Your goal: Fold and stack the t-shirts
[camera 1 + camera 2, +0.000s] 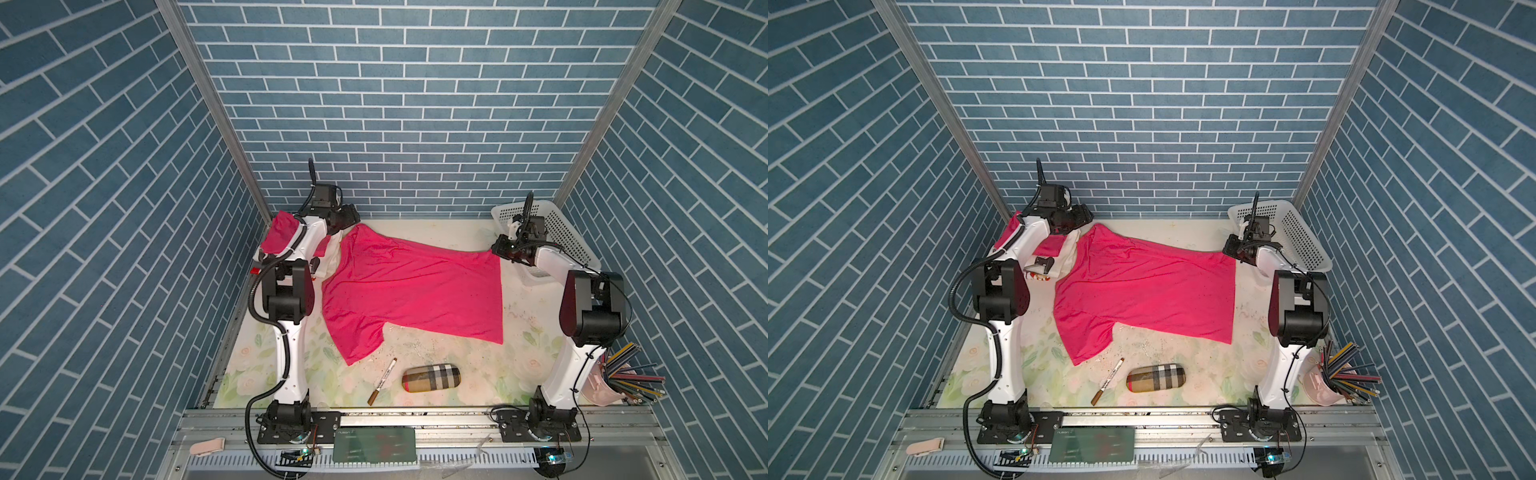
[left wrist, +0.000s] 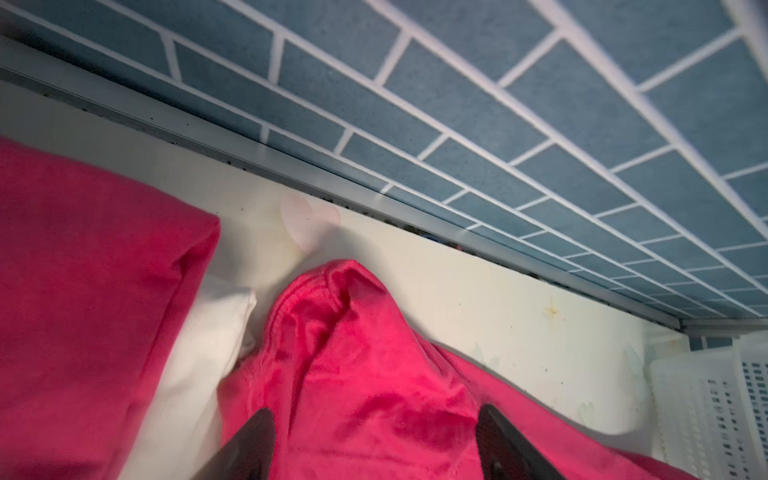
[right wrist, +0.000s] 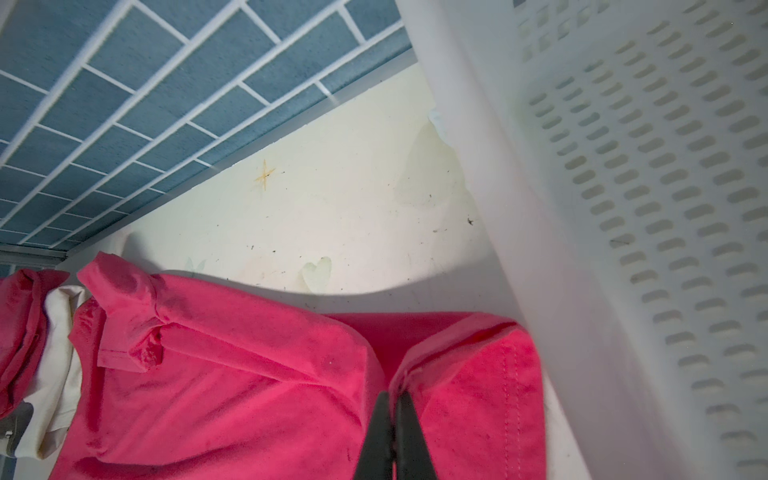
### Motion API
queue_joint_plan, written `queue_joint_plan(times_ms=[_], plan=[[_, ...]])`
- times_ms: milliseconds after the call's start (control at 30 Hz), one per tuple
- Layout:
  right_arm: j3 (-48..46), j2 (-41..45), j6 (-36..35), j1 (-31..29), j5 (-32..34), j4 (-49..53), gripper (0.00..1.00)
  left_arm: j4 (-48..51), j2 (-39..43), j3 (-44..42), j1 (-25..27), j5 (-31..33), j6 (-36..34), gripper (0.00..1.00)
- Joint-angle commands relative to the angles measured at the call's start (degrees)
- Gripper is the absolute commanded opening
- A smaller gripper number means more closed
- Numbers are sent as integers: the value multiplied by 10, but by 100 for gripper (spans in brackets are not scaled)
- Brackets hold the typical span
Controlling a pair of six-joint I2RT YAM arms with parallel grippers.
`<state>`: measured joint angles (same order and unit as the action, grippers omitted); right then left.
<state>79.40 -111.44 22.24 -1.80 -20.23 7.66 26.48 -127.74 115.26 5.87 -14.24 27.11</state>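
Near edge of the desk (image 1: 436, 235): you have a marker (image 1: 382, 381) and a plaid oblong case (image 1: 431, 377) lying near each other, not touching. A cup of coloured pencils (image 1: 627, 374) sits at the near right corner.

Mid desk: the spread t-shirt (image 1: 415, 291) lies flat, magenta, with its long axis across the desk from left to right. Its hem faces the right edge and its shoulders face the left. One sleeve points at the near edge, just short of the marker.

Far right: your right claw (image 3: 392, 399) is pressed together, pinching the far hem corner of the spread t-shirt, close beside the white perforated basket (image 1: 557, 232).

Far left: your left claw (image 2: 374, 415) is spread wide, fingers either side of a raised hump of the shirt's far shoulder. You cannot tell whether they touch the cloth.

Far left corner: the folded t-shirt (image 2: 83, 270) lies on top of a white garment (image 2: 208, 345).
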Motion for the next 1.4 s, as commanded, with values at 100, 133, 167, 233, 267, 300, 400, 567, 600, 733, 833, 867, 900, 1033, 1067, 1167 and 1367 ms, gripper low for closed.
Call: queue_joint_plan(times_ms=[100, 133, 167, 233, 267, 300, 400, 567, 600, 733, 833, 867, 900, 1033, 1067, 1167, 1367], plan=[[-11, 11, 5, -8, -16, -16, 0, 39, -35, -22, 28, 9, -59, 72], [-14, 11, 6, -8, -17, -18, 0, 43, -42, -16, 32, 17, -61, 70], [-16, 12, 5, -9, -18, -21, 0, 49, -49, -7, 35, 27, -63, 69], [-21, 12, 7, -9, -19, -23, 0, 61, -70, 20, 38, 44, -67, 68], [-23, 13, 7, -9, -19, -24, 0, 66, -81, 33, 38, 52, -67, 68], [-25, 14, 7, -9, -20, -23, 0, 73, -93, 50, 38, 62, -69, 67], [-31, 19, 5, -10, -21, -27, 0, 83, -126, 94, 40, 83, -87, 66], [-35, 20, 5, -12, -20, -28, 0, 130, -193, 176, 40, 104, -116, 66], [-34, 21, 5, -12, -19, -28, 0, 140, -203, 186, 40, 113, -123, 66], [-34, 18, 7, -14, -19, -30, 0, 124, -202, 159, 38, 113, -140, 66], [-30, 12, 10, -17, -20, -32, 0, 99, -194, 132, 38, 89, -142, 63], [-28, 11, 10, -18, -20, -32, 0, 97, -194, 130, 38, 81, -142, 61], [-28, 10, 10, -20, -19, -31, 0, 96, -195, 131, 39, 75, -143, 59], [-26, 9, 8, -22, -16, -29, 0, 91, -194, 126, 39, 59, -146, 45], [-26, 9, 8, -23, -16, -28, 0, 91, -193, 126, 38, 56, -144, 40], [-26, 8, 8, -23, -15, -28, 0, 86, -183, 116, 38, 53, -138, 33], [-28, 9, 6, -24, -18, -29, 0, 82, -158, 101, 38, 50, -130, 40]])
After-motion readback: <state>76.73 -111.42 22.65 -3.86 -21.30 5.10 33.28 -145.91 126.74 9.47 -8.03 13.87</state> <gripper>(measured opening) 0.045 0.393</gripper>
